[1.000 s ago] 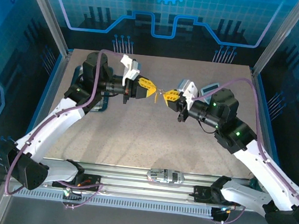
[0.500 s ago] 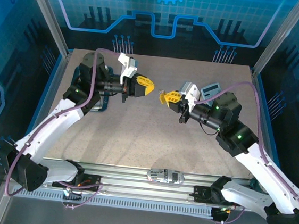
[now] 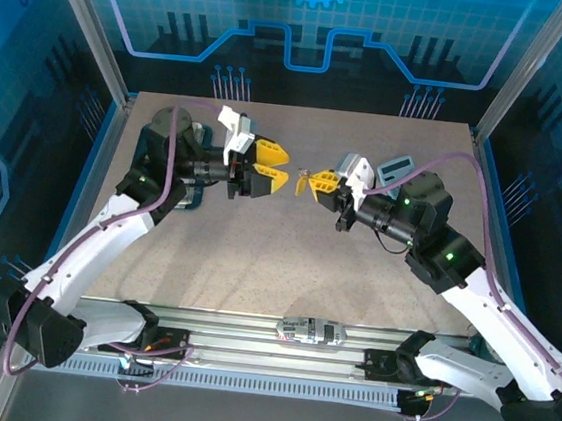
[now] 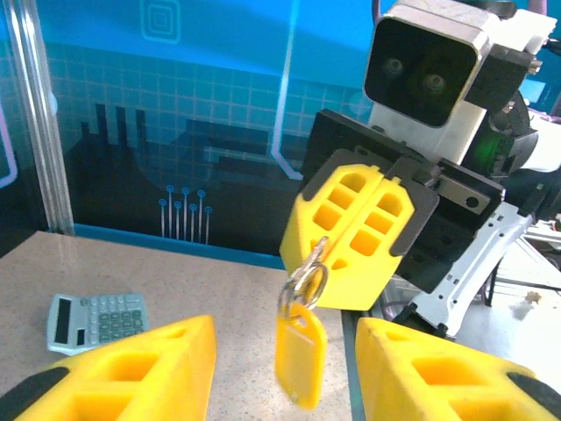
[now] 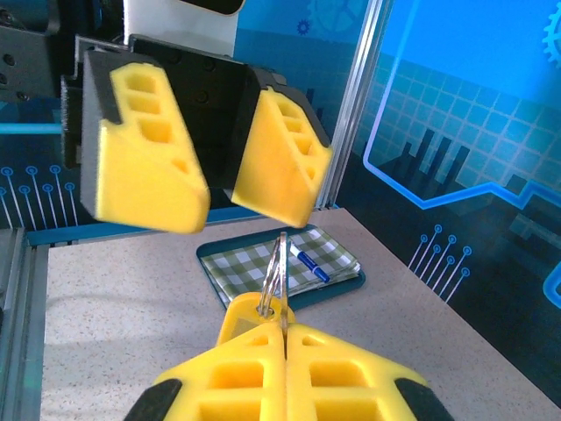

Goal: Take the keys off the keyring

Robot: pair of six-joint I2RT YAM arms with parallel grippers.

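Clearly lifted off the bench (image 3: 286, 261), the two arms meet tip to tip over its far half, with a small gap between them. The right tool (image 3: 316, 182) is clenched, its yellow fingers pressed flat together with no gap at the seam. It grips the keyring (image 3: 305, 176) at the very tips.

From the left wrist, the right tool (image 4: 329, 246) points down and to the left. A silvery metal loop (image 4: 304, 279) comes out from between its tips. The keyring's yellow tag (image 4: 300, 351) dangles below that loop, slightly blurred. Whether a key hangs among the thin metal there I cannot tell; it is too small and seen edge-on.

The left tool (image 4: 285, 338) is released, its fingers (image 4: 131, 373) spread wide. The tag hangs in the gap between them in this view, touching neither. A grey calculator (image 4: 96, 320) lies flat on the bench beyond, near the back wall.

From the right wrist, the shut right tool (image 5: 285, 338) has the tag (image 5: 250, 317) sitting at its tips, and the loop (image 5: 276, 267) stands up from it. The left tool (image 5: 230, 197) faces it from above with its jaws parted and nothing between them. Behind lies a teal tray (image 5: 346, 288) carrying a green checked cloth (image 5: 263, 263) and a blue pen (image 5: 308, 261).
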